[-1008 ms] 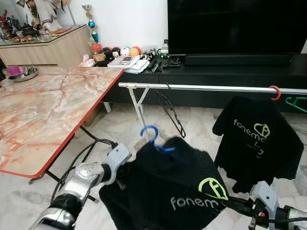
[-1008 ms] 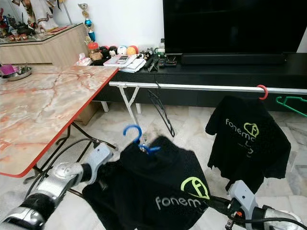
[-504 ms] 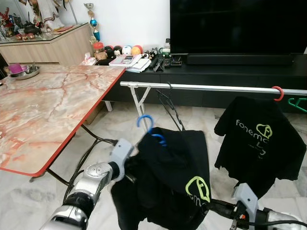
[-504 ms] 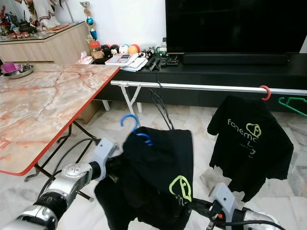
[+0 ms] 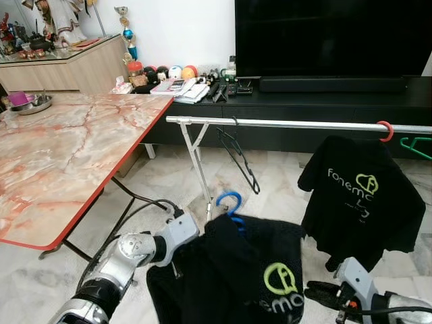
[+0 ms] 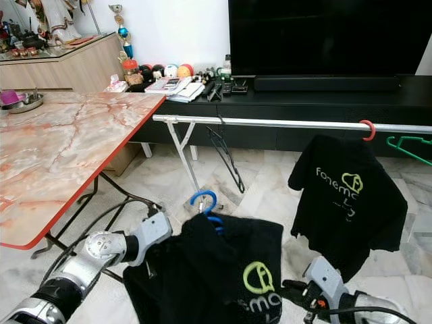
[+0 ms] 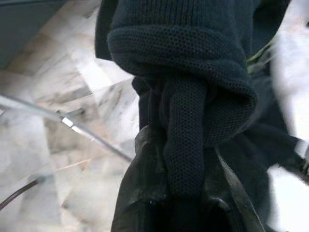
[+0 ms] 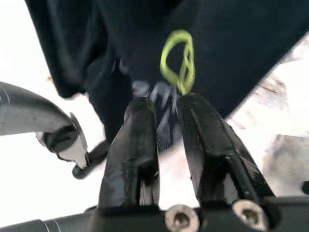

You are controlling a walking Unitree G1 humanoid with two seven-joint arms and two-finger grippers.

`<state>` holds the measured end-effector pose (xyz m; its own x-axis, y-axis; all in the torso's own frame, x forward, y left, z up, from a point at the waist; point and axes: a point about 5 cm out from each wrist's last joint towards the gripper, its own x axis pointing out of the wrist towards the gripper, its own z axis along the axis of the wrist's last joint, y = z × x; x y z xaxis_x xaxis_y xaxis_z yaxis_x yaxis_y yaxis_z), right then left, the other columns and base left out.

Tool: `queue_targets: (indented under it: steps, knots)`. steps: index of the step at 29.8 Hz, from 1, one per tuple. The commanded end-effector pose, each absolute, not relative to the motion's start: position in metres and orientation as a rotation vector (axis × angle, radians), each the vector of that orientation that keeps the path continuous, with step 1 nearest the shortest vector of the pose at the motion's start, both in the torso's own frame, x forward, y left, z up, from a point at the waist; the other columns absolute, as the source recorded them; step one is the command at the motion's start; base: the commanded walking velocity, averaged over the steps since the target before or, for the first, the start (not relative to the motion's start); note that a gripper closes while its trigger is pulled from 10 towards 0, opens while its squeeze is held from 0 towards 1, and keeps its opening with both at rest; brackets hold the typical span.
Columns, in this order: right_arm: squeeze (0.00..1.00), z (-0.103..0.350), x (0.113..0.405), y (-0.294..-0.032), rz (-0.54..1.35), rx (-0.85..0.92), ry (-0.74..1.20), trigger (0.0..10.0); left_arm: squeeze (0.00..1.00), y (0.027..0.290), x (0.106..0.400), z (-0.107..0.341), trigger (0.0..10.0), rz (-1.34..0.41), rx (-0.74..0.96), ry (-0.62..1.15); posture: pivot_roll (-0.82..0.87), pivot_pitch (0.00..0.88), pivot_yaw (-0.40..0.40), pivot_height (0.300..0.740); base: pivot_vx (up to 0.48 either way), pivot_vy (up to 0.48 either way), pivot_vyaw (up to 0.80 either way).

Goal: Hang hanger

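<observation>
Gripping the shirt (image 5: 229,270) at one shoulder, the left end effector (image 7: 186,159) is clamped on cloth so the blue hanger (image 5: 231,202) is kept hook-up below the rail (image 5: 297,124). The right end effector (image 8: 166,140) is slightly parted, empty.

Marble table (image 5: 61,155), apparently tiled floor (image 5: 169,179)

Both eye views look forward and down from the head, sharing the rail (image 5: 297,124) at 12 o'clock. Each wrist view looks along its fingers, pressed close to the black shirt (image 7: 193,72).
</observation>
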<state>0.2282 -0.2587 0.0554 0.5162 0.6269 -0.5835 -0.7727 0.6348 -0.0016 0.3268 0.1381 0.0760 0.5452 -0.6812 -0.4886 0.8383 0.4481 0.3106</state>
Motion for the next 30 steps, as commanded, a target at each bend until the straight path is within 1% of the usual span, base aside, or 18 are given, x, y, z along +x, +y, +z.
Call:
queue_targets:
  steps: [1, 3, 6, 8, 12, 16, 18, 22, 27, 28, 29, 30]
  knots:
    - [1.00, 0.057, 0.226, -0.261, 0.852, -0.303, 0.592, 10.0, 0.00, 0.139, 0.330, 0.083, 0.0, -0.942, 0.585, 0.277, 0.00, 0.000, 0.084, 0.740, 0.000, 0.000, 0.00]
    - [1.00, 0.063, 0.229, -0.264, 0.824, -0.330, 0.570, 10.0, 0.00, 0.136, 0.329, 0.082, 0.0, -0.960, 0.585, 0.261, -0.01, 0.000, 0.084, 0.740, 0.000, 0.000, 0.00]
    - [1.00, 0.070, 0.236, -0.264, 0.790, -0.333, 0.509, 10.0, 0.00, 0.130, 0.322, 0.081, 0.0, -1.058, 0.575, 0.250, -0.01, 0.000, 0.084, 0.740, 0.000, 0.000, 0.00]
    - [1.00, 0.071, 0.238, -0.263, 0.789, -0.333, 0.499, 10.0, 0.00, 0.128, 0.320, 0.080, 0.0, -1.082, 0.571, 0.250, 0.00, 0.000, 0.084, 0.740, 0.000, 0.000, 0.00]
    - [1.00, 0.078, 0.242, -0.253, 0.849, -0.340, 0.437, 10.0, 0.00, 0.125, 0.312, 0.080, 0.0, -1.185, 0.561, 0.270, 0.00, 0.000, 0.085, 0.740, 0.000, 0.000, 0.00]
    - [1.00, 0.081, 0.243, -0.255, 0.870, -0.361, 0.424, 10.0, 0.00, 0.128, 0.306, 0.080, 0.0, -1.255, 0.521, 0.304, 0.00, 0.000, 0.083, 0.740, 0.000, 0.000, 0.00]
    - [1.00, 0.083, 0.239, -0.265, 0.887, -0.373, 0.454, 10.0, 0.00, 0.138, 0.302, 0.088, 0.0, -1.317, 0.448, 0.316, -0.01, 0.000, 0.082, 0.740, 0.000, 0.000, 0.00]
    - [1.00, 0.085, 0.235, -0.276, 0.890, -0.374, 0.475, 10.0, 0.00, 0.153, 0.299, 0.096, 0.0, -1.363, 0.402, 0.342, -0.01, 0.000, 0.088, 0.740, 0.000, 0.000, 0.00]
    - [1.00, 0.089, 0.236, -0.279, 0.884, -0.362, 0.452, 10.0, 0.00, 0.166, 0.293, 0.105, 0.0, -1.427, 0.372, 0.367, -0.01, 0.000, 0.088, 0.740, 0.000, 0.000, 0.00]
    - [1.00, 0.090, 0.237, -0.278, 0.887, -0.347, 0.430, 10.0, 0.00, 0.172, 0.291, 0.110, 0.0, -1.450, 0.368, 0.378, -0.01, 0.000, 0.086, 0.740, 0.000, 0.000, 0.00]
    - [1.00, 0.090, 0.237, -0.278, 0.887, -0.347, 0.430, 10.0, 0.00, 0.172, 0.291, 0.110, 0.0, -1.450, 0.368, 0.378, -0.01, 0.000, 0.086, 0.740, 0.000, 0.000, 0.00]
    - [1.00, 0.089, 0.237, -0.275, 0.911, -0.323, 0.416, 10.0, 0.00, 0.176, 0.286, 0.114, 0.0, -1.494, 0.346, 0.391, -0.01, 0.000, 0.088, 0.740, 0.000, 0.000, 0.00]
